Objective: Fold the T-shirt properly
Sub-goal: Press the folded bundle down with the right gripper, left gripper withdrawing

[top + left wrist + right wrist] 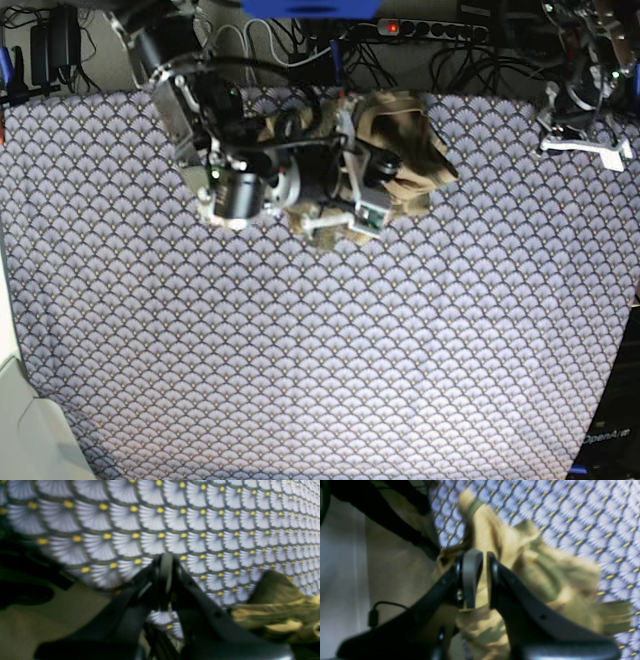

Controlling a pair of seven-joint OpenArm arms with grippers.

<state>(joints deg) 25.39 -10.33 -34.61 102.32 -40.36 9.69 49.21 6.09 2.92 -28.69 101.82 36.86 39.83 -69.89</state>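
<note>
The camouflage T-shirt lies bunched in a heap at the back middle of the patterned cloth. My right gripper is shut on a fold of the T-shirt, tan cloth pinched between its black fingers. The right arm reaches in from the back left and covers the heap's left side. My left gripper is shut with nothing between its fingers and hangs over the patterned cloth. From it the T-shirt shows off to the right, apart from it. The left arm sits at the back right corner.
A purple-grey fan-scale cloth covers the whole table. Cables and a power strip run along the back edge. A white surface shows past the cloth's front left corner.
</note>
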